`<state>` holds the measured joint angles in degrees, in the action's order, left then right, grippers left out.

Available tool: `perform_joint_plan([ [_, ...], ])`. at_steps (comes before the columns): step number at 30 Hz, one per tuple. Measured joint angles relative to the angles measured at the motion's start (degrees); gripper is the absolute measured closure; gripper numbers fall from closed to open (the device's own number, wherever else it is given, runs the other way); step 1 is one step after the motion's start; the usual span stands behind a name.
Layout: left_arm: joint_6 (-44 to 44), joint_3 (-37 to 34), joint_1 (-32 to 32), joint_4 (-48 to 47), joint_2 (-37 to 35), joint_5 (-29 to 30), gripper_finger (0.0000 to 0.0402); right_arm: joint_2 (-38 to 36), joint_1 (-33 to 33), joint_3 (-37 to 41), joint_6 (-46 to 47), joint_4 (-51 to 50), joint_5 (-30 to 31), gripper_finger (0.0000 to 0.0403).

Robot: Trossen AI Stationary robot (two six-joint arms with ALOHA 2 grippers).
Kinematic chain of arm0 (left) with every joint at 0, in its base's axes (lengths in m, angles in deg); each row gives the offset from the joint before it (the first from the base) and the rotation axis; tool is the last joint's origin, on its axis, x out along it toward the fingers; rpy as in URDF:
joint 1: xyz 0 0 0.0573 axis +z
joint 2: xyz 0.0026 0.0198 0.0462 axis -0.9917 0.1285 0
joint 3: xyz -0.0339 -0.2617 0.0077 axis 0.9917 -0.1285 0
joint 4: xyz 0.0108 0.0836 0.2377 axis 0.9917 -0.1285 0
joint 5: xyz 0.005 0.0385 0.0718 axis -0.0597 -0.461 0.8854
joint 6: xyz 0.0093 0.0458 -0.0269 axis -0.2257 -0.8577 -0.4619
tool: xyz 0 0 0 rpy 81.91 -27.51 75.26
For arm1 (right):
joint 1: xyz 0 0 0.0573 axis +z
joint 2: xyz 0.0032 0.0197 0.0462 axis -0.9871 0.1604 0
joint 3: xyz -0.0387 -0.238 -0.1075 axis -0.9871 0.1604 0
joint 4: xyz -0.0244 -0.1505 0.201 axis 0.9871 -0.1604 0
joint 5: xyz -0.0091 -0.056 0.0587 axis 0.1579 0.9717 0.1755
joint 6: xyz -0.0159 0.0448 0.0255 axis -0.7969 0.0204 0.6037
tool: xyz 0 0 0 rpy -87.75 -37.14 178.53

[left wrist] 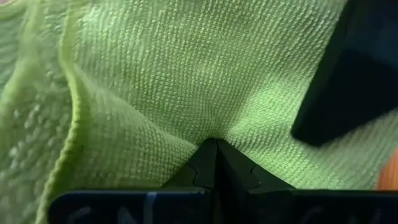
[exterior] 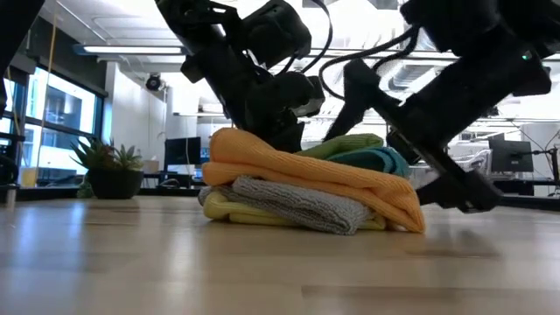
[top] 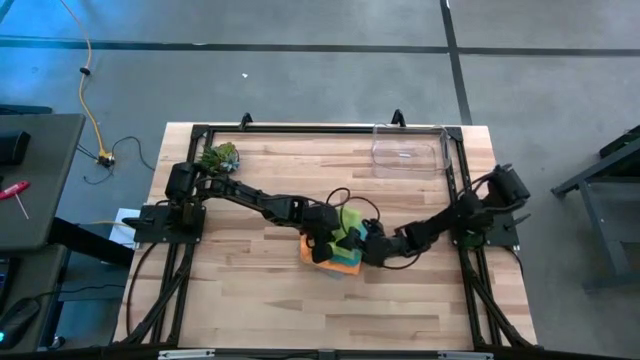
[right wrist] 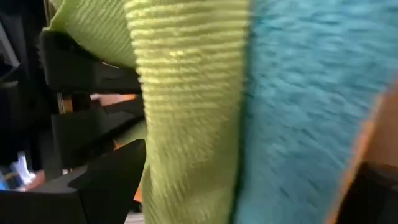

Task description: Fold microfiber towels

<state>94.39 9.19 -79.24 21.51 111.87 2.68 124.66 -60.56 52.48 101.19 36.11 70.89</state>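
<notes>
Wooden table (top: 250, 300): lime towel (left wrist: 186, 74) pinched in closed left end effector (left wrist: 216, 146).

Towel stack (top: 335, 255): centre of worktop (top: 250, 300), high view; left hand (top: 322, 243) at its left edge, right hand (top: 362, 247) at its right. Bin (top: 407, 152): upper right corner. Plant (top: 221, 157): upper left corner

Grey floor (top: 300, 80), bright windows (exterior: 66, 114), ceiling lights (exterior: 122, 48).
</notes>
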Motion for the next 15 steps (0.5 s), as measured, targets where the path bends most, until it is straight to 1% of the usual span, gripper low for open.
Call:
perform_joint_plan([
  [3,0.26,0.00,0.16,-0.03,0.00,0.01,0.0402,1.44,0.00,-1.38,0.12,-0.06,1.49,0.0006],
  [12,0.47,0.00,0.50,0.02,0.00,0.13,0.0402,1.50,0.15,-5.36,-14.38,-1.57,-0.67,0.0006],
  [13,0.47,0.00,0.50,0.03,0.00,0.18,0.0402,1.50,0.15,-5.83,-14.89,-1.53,-0.42,0.0006],
  [15,0.51,0.00,0.52,-0.01,0.00,0.21,0.0402,1.47,0.15,-6.64,-16.66,-1.52,2.41,0.0006],
])
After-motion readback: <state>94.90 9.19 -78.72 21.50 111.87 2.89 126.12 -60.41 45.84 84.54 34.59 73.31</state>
